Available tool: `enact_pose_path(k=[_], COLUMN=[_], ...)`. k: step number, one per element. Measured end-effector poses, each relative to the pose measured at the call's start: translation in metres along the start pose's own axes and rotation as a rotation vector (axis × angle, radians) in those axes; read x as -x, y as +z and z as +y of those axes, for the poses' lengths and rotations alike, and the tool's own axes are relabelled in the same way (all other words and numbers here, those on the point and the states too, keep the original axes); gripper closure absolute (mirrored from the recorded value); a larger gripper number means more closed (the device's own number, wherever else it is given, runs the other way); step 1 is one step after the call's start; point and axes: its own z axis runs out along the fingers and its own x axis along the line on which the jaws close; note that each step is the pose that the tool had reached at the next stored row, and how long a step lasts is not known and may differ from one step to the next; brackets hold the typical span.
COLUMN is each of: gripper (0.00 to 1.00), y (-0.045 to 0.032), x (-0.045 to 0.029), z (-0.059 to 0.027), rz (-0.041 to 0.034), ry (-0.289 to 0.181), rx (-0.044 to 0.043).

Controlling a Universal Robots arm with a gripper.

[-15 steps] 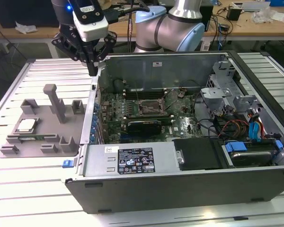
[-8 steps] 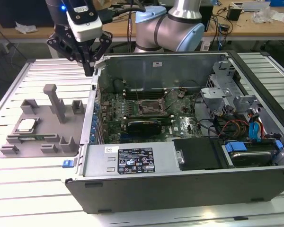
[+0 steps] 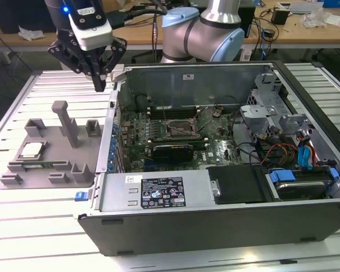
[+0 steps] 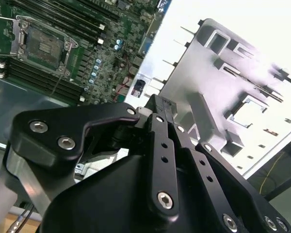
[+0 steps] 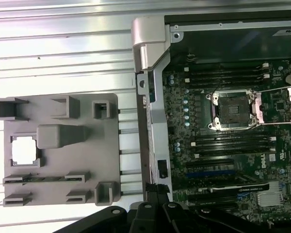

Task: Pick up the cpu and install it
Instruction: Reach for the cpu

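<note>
Shiny silver square cpu (image 3: 31,150) flat in gray holder (image 3: 54,152); gripper (image 3: 100,85) narrow, empty.

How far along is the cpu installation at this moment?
Nothing looks done yet: the cpu lies in its gray holder tray, and the motherboard socket is open and empty. The gripper hangs shut, holding nothing, beside the tray. Pickup and installing are both left.

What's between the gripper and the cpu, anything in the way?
Nothing covers the cpu from above. A tall gray post stands right beside it, on the side toward the computer case, where the gripper hangs, so a low sideways approach could hit it.
</note>
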Motion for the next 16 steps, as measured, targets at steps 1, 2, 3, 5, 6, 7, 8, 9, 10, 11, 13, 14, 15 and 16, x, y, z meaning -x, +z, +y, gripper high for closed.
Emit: enact_pose_path(k=[1, 2, 3, 5, 6, 7, 8, 9, 10, 11, 13, 14, 15, 16], gripper=[0.89, 0.89, 0.89, 0.89, 0.89, 0.89, 0.89, 0.89, 0.89, 0.89, 0.89, 0.89, 0.89, 0.89], y=[-0.0001, -0.0001, -0.0001, -0.0002, -0.0003, -0.0003, -0.0003, -0.0004, -0.0004, -0.0005, -0.0006, -0.0006, -0.0007, -0.0007], x=[-0.0014, -0.0035, -0.0051, -0.0082, -0.0105, -0.0119, -0.0133, -0.0153, -0.0165, -0.0182, -0.0222, -0.0241, -0.0258, -0.0280], z=[-0.0001, -0.0003, -0.0004, -0.0006, -0.0008, -0.0009, -0.0010, -0.0012, -0.0012, -0.0014, -0.0017, -0.0018, -0.0019, -0.0021], rz=[0.0001, 0.0000, 0.0000, 0.0000, 0.0000, 0.0000, 0.0000, -0.0001, 0.0000, 0.0000, 0.0000, 0.0000, -0.0001, 0.0000], ry=[0.000, 0.000, 0.000, 0.000, 0.000, 0.000, 0.000, 0.000, 0.000, 0.000, 0.000, 0.000, 0.000, 0.000], rx=[-0.0001, 0.0000, 0.0000, 0.0000, 0.0000, 0.0000, 0.0000, 0.0000, 0.0000, 0.0001, 0.0000, 0.0000, 0.0000, 0.0001])
